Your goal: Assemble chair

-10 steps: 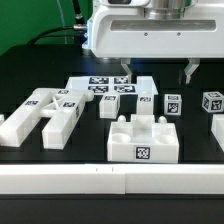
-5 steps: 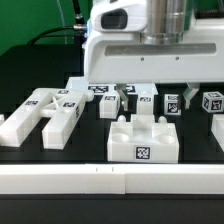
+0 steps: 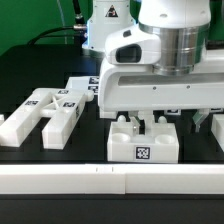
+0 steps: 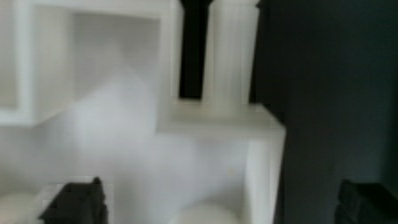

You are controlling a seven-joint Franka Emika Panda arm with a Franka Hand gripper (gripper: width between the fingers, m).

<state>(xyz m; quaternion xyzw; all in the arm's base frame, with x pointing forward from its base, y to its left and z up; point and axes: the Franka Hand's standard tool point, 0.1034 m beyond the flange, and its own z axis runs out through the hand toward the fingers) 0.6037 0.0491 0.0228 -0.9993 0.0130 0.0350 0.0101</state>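
Note:
In the exterior view the slotted seat block [image 3: 143, 146], matte white with a tag on its front, stands near the table's front edge. My gripper [image 3: 160, 121] hangs right over its back part, jaws wide open, nothing held. One finger is near the block's raised post at the exterior view's left, the other beyond its right side. Long white bars [image 3: 42, 112] with tags lie at the exterior view's left. In the wrist view, blurred white chair pieces [image 4: 178, 160] fill the space between the two dark fingertips of the gripper [image 4: 222, 205]. The small cubes are hidden behind the gripper body.
A strip of the marker board [image 3: 84, 88] shows behind the bars. Part of another white piece [image 3: 217, 127] shows at the exterior view's right edge. A white rail [image 3: 110, 180] runs along the table's front.
The gripper has come forward and down from above the marker board to just over the seat block, now hiding the cubes and most of the marker board. It stayed open.

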